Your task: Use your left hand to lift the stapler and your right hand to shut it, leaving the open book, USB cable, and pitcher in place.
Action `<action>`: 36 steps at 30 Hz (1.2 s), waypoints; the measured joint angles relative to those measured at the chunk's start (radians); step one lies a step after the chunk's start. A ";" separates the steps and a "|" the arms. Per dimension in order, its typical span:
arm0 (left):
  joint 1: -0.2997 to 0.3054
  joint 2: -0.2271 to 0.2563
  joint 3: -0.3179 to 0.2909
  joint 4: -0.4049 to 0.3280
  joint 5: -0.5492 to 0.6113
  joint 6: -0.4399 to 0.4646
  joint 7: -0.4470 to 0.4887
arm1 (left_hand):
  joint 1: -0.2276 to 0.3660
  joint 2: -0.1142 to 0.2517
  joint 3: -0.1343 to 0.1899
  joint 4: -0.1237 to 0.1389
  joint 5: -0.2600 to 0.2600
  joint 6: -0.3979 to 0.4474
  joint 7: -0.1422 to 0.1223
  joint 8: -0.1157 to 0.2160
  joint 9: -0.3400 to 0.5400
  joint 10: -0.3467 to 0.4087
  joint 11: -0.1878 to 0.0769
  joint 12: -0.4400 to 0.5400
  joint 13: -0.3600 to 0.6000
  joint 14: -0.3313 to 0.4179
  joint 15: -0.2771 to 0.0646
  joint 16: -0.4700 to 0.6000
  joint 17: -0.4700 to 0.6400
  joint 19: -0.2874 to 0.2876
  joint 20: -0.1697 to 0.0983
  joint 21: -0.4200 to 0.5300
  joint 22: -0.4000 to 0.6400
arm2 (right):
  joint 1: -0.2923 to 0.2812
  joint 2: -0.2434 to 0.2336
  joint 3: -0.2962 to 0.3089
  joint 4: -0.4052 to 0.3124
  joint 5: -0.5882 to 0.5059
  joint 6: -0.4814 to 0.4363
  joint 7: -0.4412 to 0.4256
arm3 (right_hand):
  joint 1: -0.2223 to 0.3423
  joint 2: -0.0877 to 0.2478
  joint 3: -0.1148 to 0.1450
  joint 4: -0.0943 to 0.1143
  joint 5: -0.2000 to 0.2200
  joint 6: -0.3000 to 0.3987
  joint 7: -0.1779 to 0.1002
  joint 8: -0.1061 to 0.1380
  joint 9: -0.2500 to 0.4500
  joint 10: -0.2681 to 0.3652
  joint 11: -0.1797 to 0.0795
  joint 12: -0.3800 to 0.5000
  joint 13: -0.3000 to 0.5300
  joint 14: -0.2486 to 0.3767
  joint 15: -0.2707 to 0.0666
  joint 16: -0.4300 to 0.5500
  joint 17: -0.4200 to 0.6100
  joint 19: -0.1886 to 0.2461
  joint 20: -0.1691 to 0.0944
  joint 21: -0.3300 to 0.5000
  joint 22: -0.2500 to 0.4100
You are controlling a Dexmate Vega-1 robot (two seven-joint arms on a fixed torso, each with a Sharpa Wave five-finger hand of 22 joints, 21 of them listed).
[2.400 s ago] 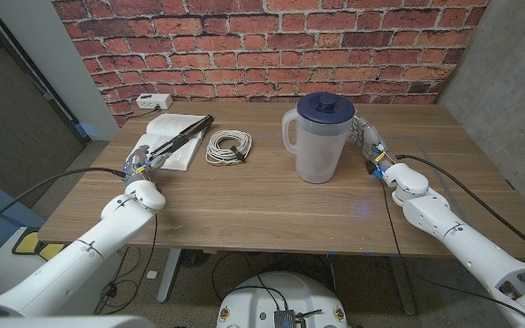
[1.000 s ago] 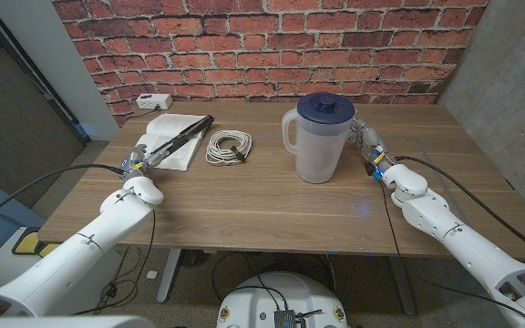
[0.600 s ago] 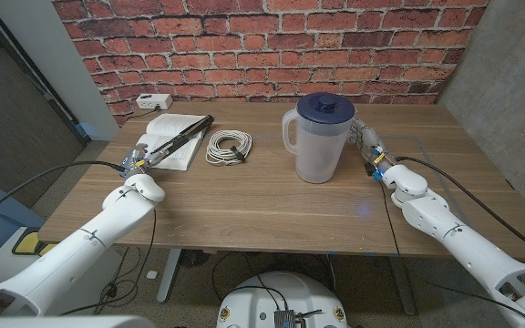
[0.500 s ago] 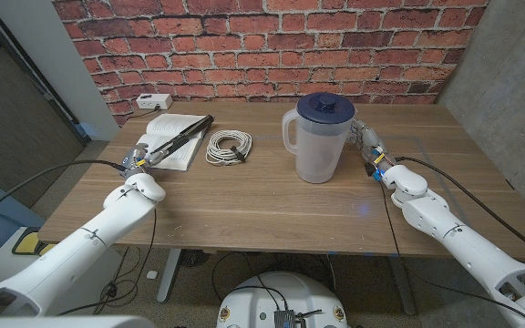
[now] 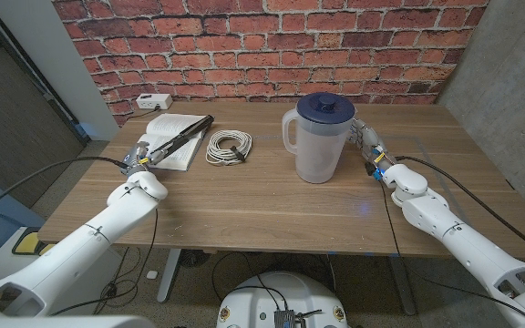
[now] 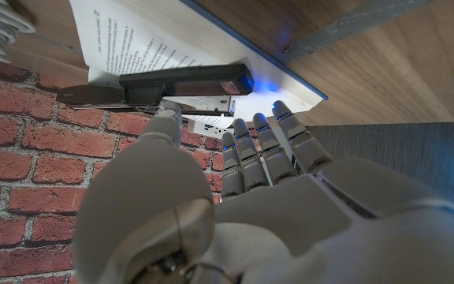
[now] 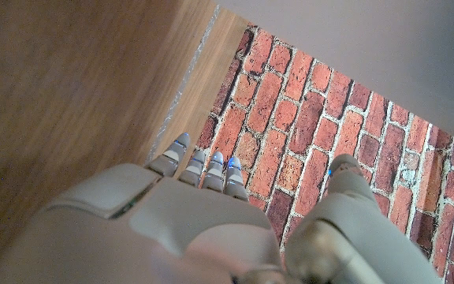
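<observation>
Left hand [image 5: 138, 157] has crept fwd toward stapler [image 5: 181, 137], fingers apart, nothing held, fingertips [image 6: 235, 134] just short of it. Stapler lies open on book [image 5: 165, 146]. Right hand [image 5: 368, 143] unclenched beside pitcher [image 5: 319, 137], unmoved.

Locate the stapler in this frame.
In the head view the stapler lies open across the book at the table's far left, just beyond the left hand, with the coiled cable to its right.
</observation>
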 measured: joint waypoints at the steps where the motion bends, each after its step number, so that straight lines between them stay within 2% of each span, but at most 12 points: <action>1: -0.004 -0.001 0.002 0.002 0.001 0.002 0.000 | 0.003 0.003 0.002 -0.002 0.000 0.000 0.000 0.001 0.000 0.000 0.000 0.000 0.000 0.000 0.000 0.001 0.000 0.000 0.000 0.000 0.000 | 0.001 0.000 0.000 0.001 0.001 0.000 0.001 | 0.000 0.000 0.000 0.000 0.000 0.000 0.000 0.000 0.000 0.000 0.000 0.000 0.000 0.000 0.000 0.000 0.000 0.000 0.000 -0.003 0.000; 9: -0.028 -0.009 0.019 0.016 0.011 0.016 -0.001 | 0.008 0.008 0.004 -0.004 0.000 0.006 0.005 0.008 0.000 0.006 -0.006 0.000 0.000 0.002 -0.002 0.008 0.005 -0.005 0.005 0.000 0.000 | 0.008 0.004 -0.002 0.012 0.002 0.000 0.006 | 0.000 0.000 0.000 0.000 0.000 0.000 0.000 0.000 0.000 0.000 0.000 0.000 0.000 0.000 0.000 0.000 0.000 0.000 0.000 -0.007 0.000; 26: -0.081 -0.032 0.062 0.060 0.034 0.040 -0.020 | 0.025 0.025 0.008 -0.008 0.000 0.013 -0.002 0.008 0.005 0.013 -0.013 0.000 0.005 0.011 -0.011 0.015 0.009 -0.001 0.001 0.000 0.005 | 0.020 0.007 -0.002 0.034 0.005 0.001 0.013 | 0.000 0.000 -0.004 -0.004 0.000 0.000 0.000 0.000 0.000 0.000 0.000 0.000 0.000 0.000 0.000 0.000 0.000 0.003 -0.004 -0.015 0.000; 36: -0.092 -0.040 0.072 0.076 0.038 0.042 -0.025 | 0.033 0.017 0.006 -0.006 -0.004 0.013 -0.002 0.011 0.009 0.016 -0.016 0.000 0.009 0.018 -0.018 0.015 0.014 0.004 -0.004 0.000 0.005 | 0.024 0.007 -0.002 0.042 0.006 0.002 0.016 | 0.005 0.005 -0.007 -0.001 0.000 0.000 0.000 0.000 0.000 0.000 0.000 0.000 0.000 0.000 0.000 0.000 0.000 0.003 -0.004 -0.015 0.000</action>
